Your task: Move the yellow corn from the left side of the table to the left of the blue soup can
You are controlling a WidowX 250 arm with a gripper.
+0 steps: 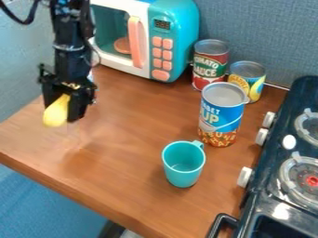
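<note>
Because the smooth, yellow, plastic-looking toy [55, 114] seems light but slippery, the black gripper [61, 105] at left sensibly clasps its narrower top.

The black two-finger gripper [61, 112] hung with its fingers pointing downward, parted by a gap (a grip, though, rather than an idle spread). Directly above it, the black WidowX 250 forearm [71, 59] stood nearly upright, in line with the gripper. Higher up, well above the fingertips, a black cable [21, 21] looped out beside the arm.
</note>
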